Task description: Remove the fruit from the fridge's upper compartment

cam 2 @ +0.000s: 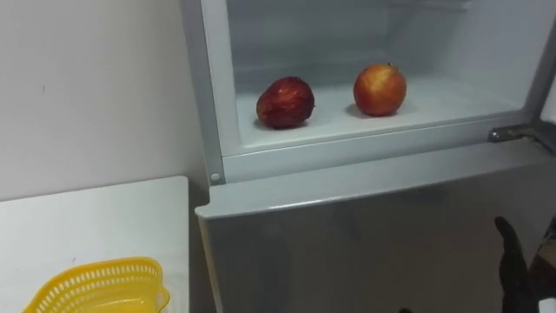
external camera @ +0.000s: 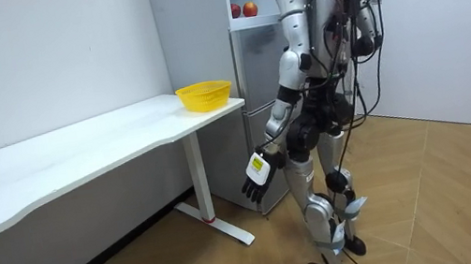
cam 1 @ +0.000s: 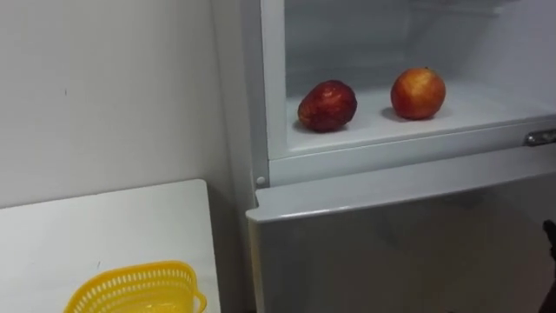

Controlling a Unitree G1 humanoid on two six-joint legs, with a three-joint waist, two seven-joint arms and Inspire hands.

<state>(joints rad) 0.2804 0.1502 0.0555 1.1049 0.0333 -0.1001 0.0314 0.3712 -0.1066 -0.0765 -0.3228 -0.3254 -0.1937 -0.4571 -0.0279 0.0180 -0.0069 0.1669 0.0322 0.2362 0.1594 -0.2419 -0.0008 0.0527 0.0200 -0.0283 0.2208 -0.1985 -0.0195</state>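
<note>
The upper fridge compartment [cam 1: 486, 109] stands open before me. On its white shelf lie a dark red apple [cam 1: 327, 105] on the left and an orange-red apple [cam 1: 418, 93] a short way to its right, apart from each other. In the room view I stand close to the fridge [external camera: 255, 62], facing it. My left hand [external camera: 256, 174] hangs by my thigh with relaxed fingers and holds nothing. My right hand [cam 2: 512, 256] shows as a dark shape at the lower right edge, well below the shelf.
A yellow slatted basket [cam 1: 135, 291] sits on the white table [cam 1: 104, 226] to the left of the fridge, near the table's end. The lower fridge door [cam 1: 391, 243] is closed. A metal hinge [cam 1: 540, 136] juts out at the shelf's right end.
</note>
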